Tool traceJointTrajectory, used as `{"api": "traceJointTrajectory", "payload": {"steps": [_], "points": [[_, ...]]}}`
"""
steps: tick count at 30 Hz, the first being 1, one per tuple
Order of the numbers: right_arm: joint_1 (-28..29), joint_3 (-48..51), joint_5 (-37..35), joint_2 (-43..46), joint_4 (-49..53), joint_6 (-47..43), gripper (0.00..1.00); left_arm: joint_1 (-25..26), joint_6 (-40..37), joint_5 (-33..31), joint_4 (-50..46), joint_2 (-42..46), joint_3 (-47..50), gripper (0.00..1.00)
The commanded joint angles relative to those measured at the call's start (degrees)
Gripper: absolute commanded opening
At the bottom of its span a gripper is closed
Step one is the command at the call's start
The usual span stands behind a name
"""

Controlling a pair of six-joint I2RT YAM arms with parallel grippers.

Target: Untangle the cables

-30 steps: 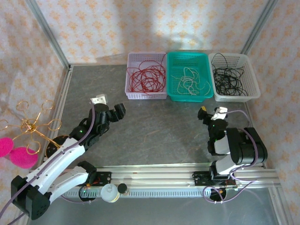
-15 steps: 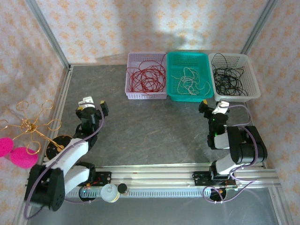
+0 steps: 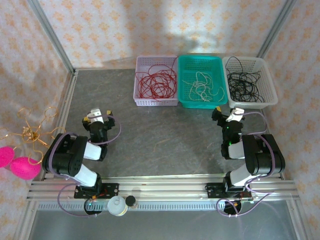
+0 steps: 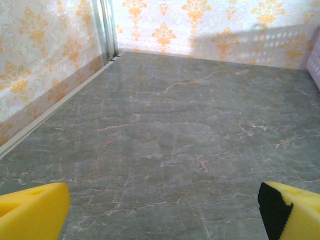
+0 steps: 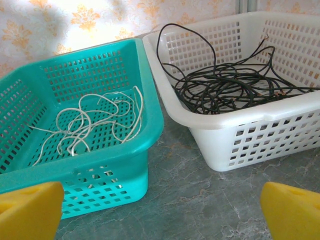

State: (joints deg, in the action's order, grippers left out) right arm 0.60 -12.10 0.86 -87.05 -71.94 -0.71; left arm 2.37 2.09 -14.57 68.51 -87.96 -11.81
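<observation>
A: Checking progress: untangled?
B: Looks finished. Along the worktop's far edge: red cables (image 3: 156, 82) in lilac basket (image 3: 155, 103), white cables (image 3: 202, 89) in teal basket (image 3: 202, 105), black cables (image 3: 243, 82) in white basket (image 3: 252, 103).
A: Grippers?
B: left gripper (image 3: 97, 116), right gripper (image 3: 227, 114): jaws apart, empty.

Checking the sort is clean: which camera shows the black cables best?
Right wrist: the black cables lie close up in the white basket, single loops distinct. Top external shows them small, a dark tangle in that basket. Left wrist looks across the table toward the far-left corner.
</observation>
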Motion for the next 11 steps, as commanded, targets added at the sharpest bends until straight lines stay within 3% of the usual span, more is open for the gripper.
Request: {"api": "traceJointTrajectory", "payload": {"steps": [1,11], "points": [[0.60,-0.28,-1.77,-0.03,-0.33,-0.10,1.00,-1.49,0.65,2.98,9.93,-0.49,0.56,1.00],[0.62,-0.44,-1.56,0.02,0.03,-0.42,1.00,-2.02,1.06,3.98,8.86,-0.03,0.48,0.99]]}}
